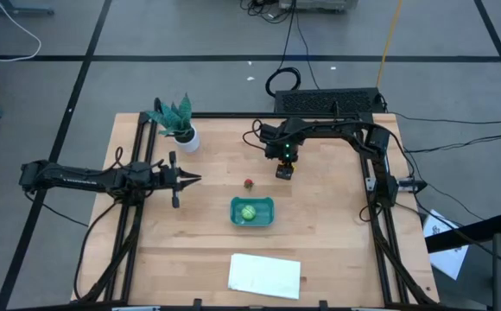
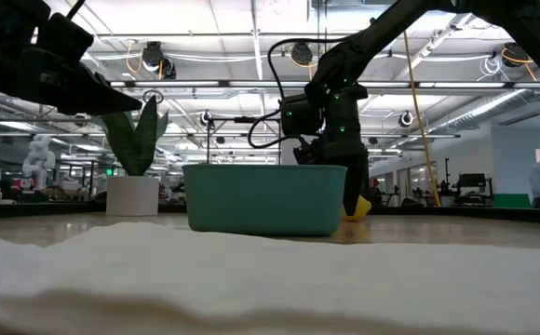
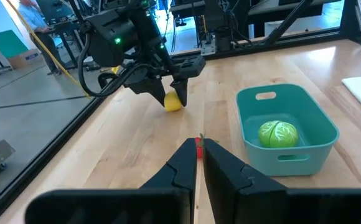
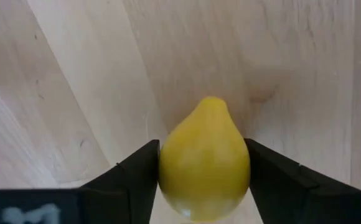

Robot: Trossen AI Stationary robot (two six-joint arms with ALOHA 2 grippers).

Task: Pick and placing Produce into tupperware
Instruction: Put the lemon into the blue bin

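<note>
At the left of the high view, the left gripper [image 1: 192, 180] hovers over the table with its fingers nearly together, holding nothing. Just below centre sits the teal tupperware [image 1: 263, 218] with the light-green produce [image 1: 248, 212] inside; the small red piece [image 1: 249, 183] lies just above it. Right of centre and higher, the right gripper [image 4: 203, 177] points down, fingers pressed against both sides of the yellow lemon [image 4: 204, 158] on the wood.
</note>
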